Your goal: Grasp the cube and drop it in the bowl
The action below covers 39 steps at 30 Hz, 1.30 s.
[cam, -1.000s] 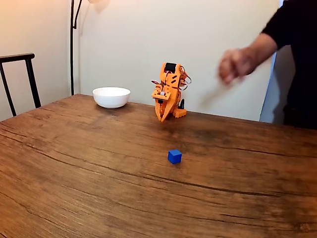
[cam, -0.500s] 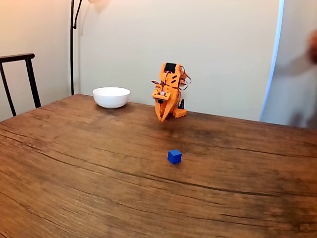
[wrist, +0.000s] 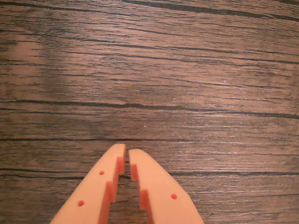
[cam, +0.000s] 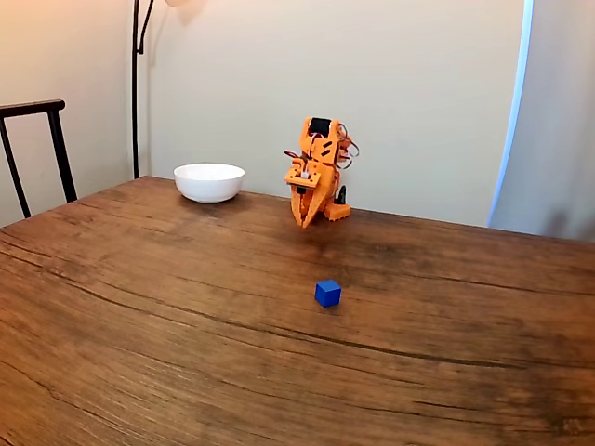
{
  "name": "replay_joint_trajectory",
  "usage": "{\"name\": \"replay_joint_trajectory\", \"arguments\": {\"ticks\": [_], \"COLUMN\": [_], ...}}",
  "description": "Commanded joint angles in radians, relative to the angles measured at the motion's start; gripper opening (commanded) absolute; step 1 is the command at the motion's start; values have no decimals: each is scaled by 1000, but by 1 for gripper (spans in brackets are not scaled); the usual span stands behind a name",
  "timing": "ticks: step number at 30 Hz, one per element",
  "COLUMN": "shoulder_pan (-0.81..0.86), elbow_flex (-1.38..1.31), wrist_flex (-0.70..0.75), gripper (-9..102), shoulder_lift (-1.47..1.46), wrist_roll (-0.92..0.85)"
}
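The orange arm (cam: 319,167) sits folded low over its base, the gripper (cam: 303,221) pointing down at the table, its two fingers (wrist: 105,186) nearly closed, holding nothing.

Home room: wooden dining table (cam: 139,307), chair (cam: 37,139), floor lamp (cam: 137,84).

blue cube (cam: 327,294), white bowl (cam: 209,181), orange pincer (wrist: 127,156), brown wood-grain table (cam: 139,307)
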Motion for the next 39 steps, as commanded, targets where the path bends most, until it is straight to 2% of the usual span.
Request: {"name": "replay_joint_trajectory", "arguments": {"ticks": [1,20,24,29,34,39], "shoulder_pan": [2,5,-14,-67,-71,-77], "elbow_flex": [-2,-5,-11,-179,-319,-402], "wrist_flex": [63,58,-34,-95,-158,-161], "gripper": [-1,-1,-1,-1,-1,-1], "shoulder_lift": [-11,-9,-9,-9,-18,-18], "wrist_roll": [3,-11,0,12,137,198]}}
